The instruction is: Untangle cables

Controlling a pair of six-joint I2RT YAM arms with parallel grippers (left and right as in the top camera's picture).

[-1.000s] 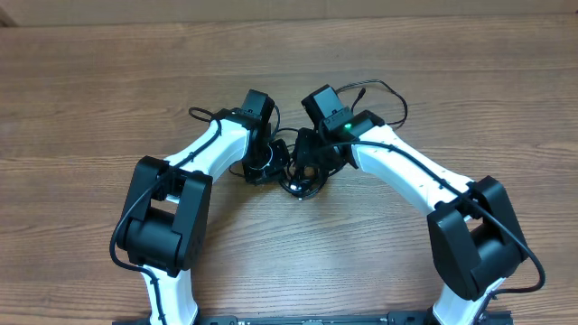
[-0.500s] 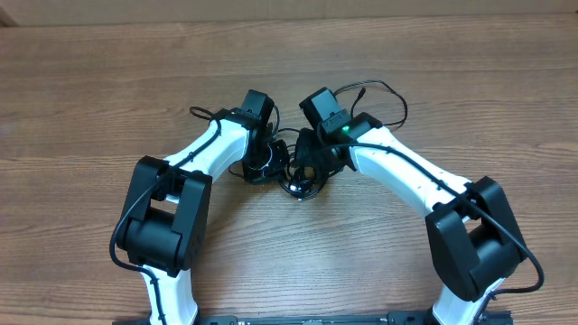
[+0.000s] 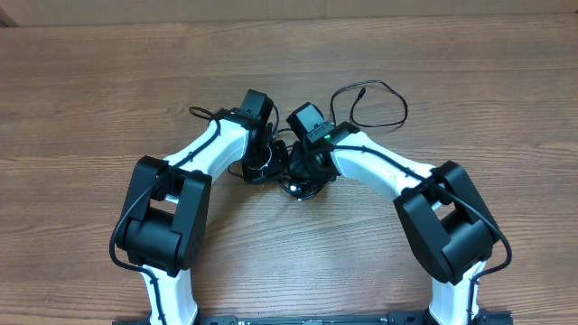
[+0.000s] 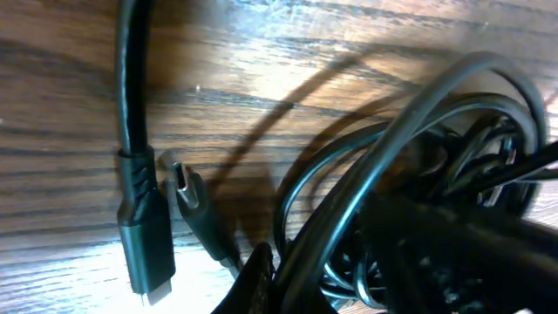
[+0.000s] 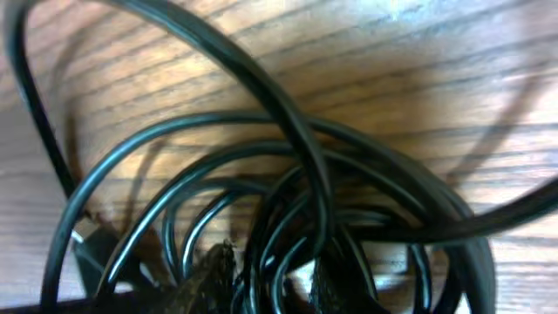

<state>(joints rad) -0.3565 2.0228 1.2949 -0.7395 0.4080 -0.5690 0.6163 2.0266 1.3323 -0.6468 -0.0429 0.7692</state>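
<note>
The cables [image 3: 299,183] are thin black cords bunched in a knot at the table's middle, between both wrists. One loose loop [image 3: 379,106] runs out to the back right and ends in a small plug [image 3: 359,90]. My left gripper [image 3: 264,168] is down on the knot's left side. In the left wrist view its fingertip [image 4: 258,281] presses against a cord, with two plugs [image 4: 146,240] lying beside it on the wood. My right gripper [image 3: 302,171] is on the knot's right side. In the right wrist view its fingertips [image 5: 270,277] have several cords [image 5: 288,174] between them.
The wooden table [image 3: 90,99] spreads all round. A thin cord end [image 3: 200,114] sticks out behind the left wrist. Both white arms reach in from the front edge, their elbows at front left and front right.
My right arm has swung left, so its wrist sits closer to the left one over the knot. The back right loop now lies uncovered. The left arm has not moved.
</note>
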